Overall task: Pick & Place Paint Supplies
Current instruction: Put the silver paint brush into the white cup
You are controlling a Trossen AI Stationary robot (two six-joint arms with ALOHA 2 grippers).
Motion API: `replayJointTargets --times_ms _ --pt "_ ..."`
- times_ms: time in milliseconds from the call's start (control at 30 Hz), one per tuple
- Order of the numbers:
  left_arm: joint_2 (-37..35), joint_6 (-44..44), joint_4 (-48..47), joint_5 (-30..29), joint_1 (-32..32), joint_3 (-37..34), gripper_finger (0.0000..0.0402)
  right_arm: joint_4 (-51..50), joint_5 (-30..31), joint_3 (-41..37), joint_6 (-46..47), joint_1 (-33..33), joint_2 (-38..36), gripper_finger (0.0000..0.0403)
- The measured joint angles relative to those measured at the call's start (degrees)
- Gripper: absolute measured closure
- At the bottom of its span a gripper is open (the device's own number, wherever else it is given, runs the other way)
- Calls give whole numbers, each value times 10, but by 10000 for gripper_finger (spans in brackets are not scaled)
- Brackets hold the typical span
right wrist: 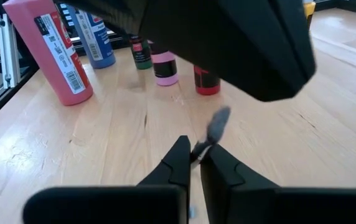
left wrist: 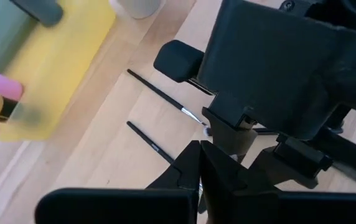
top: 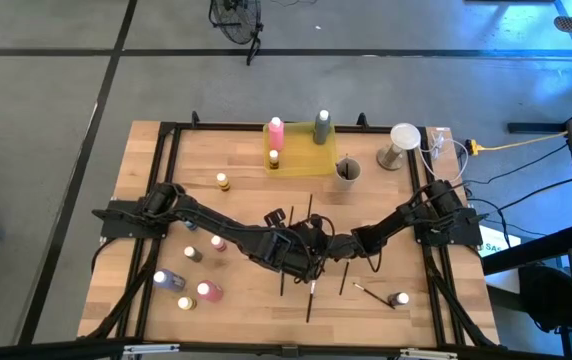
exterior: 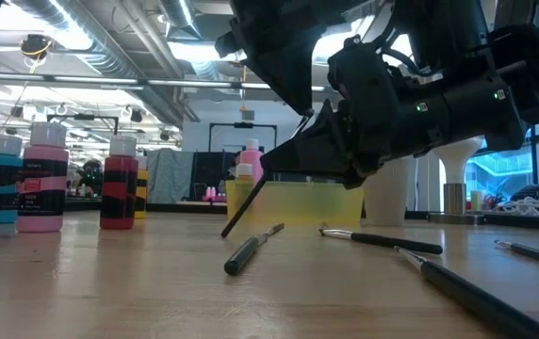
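Pale wood planks form the worktop (top: pixel 386 200), framed in black rail, with grey floor around and a bright ceiling-lit room behind. At its middle the left tool (top: pixel 311 262) is pressed together, empty as far as shows; the right tool (right wrist: pixel 195 163) pinches a thin paintbrush (right wrist: pixel 212 132). Best lift it straight and level toward the yellow tray (top: pixel 311 160), clear of the left arm crowding it.

Scattered paint bottles (top: pixel 209 291) and thin dark paintbrushes (top: pixel 371 292) on wood.
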Motion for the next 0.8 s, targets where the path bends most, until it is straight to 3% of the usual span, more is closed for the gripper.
replayJointTargets --times_ms 400,667,800 --pt "0 52 -7 -21 0 8 292 -42 5 0 0 14 -13 386" --pt "-5 175 -26 -42 -19 120 266 -152 96 -2 -4 42 -81 386" --pt "-5 210 -111 -80 -33 178 269 -231 128 -2 -4 51 -127 386"
